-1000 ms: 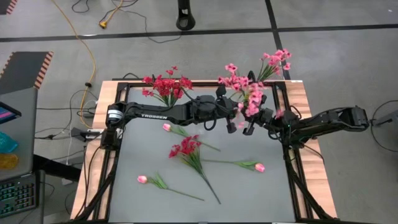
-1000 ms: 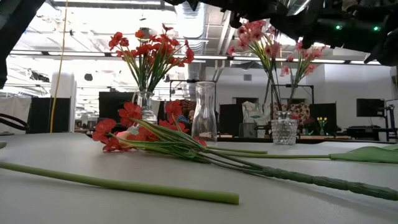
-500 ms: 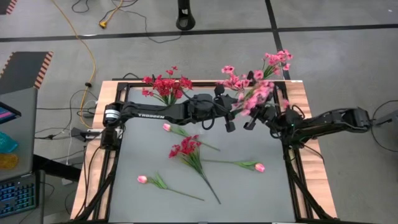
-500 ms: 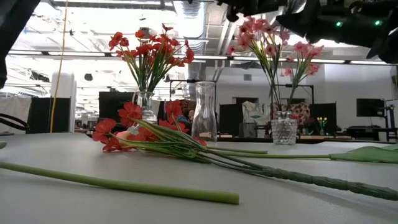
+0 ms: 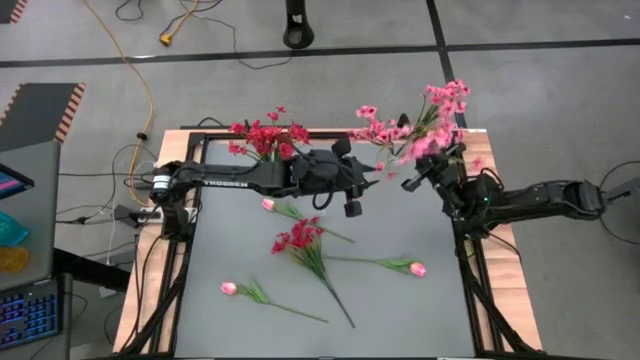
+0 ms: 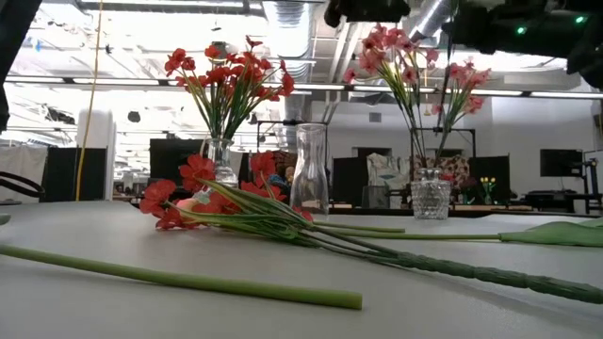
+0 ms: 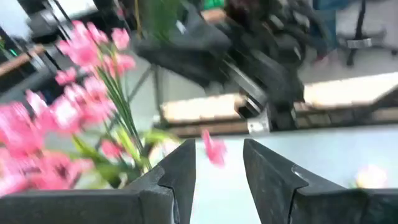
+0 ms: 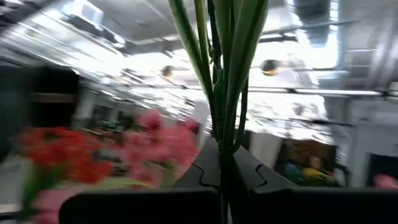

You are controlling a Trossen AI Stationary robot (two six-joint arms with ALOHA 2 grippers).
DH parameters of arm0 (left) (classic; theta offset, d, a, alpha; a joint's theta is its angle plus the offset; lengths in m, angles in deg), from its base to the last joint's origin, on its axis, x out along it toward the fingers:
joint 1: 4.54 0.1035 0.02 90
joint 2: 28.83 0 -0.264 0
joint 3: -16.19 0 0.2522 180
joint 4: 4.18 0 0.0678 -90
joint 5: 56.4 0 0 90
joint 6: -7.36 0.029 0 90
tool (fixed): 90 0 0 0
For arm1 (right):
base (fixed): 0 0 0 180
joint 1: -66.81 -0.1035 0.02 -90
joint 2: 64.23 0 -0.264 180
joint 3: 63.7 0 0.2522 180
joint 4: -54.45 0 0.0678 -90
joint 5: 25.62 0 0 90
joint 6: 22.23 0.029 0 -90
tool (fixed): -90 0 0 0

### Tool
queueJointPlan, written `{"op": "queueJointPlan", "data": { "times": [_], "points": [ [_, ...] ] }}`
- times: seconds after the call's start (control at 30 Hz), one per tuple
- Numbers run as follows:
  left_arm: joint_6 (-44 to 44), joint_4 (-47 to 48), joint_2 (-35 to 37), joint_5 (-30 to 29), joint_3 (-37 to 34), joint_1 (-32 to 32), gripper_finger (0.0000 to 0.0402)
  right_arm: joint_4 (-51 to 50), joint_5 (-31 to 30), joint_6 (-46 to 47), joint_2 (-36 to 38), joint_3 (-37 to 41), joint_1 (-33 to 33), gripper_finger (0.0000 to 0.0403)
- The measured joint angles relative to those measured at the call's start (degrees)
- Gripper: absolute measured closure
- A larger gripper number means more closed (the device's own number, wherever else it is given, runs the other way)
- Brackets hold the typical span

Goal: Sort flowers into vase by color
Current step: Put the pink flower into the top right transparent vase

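My left gripper hangs with fingers spread, empty, well right of the red vase. My right gripper pinches a pink spray by its stem above the back right vase. Other flowers lie on the table.

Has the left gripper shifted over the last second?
Yes. In the high view the left gripper, jaws now apart and empty, has drawn back toward the red-flower vase, away from the pink spray that the right gripper holds.
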Motion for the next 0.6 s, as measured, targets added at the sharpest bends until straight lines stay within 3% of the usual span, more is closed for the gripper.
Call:
{"op": "queueJointPlan", "data": {
  "times": [0.2,0.4,0.6],
  "points": [
    [-1.42,5.45,0.08,-0.07,-0.01,-1.83,0.0295,-0.56,0.43,4.12,-0.82,0.0,8.28,0.0374],
    [-2.67,8.62,0.1,-0.09,-0.01,-4.48,0.031,-1.97,8.11,14.75,-4.11,0.66,17.21,0.0374],
    [-3.82,11.15,0.1,-1.95,-0.01,-6.89,0.0319,-2.28,10.76,19.22,-8.75,0.66,21.85,0.0374]
  ]
}}
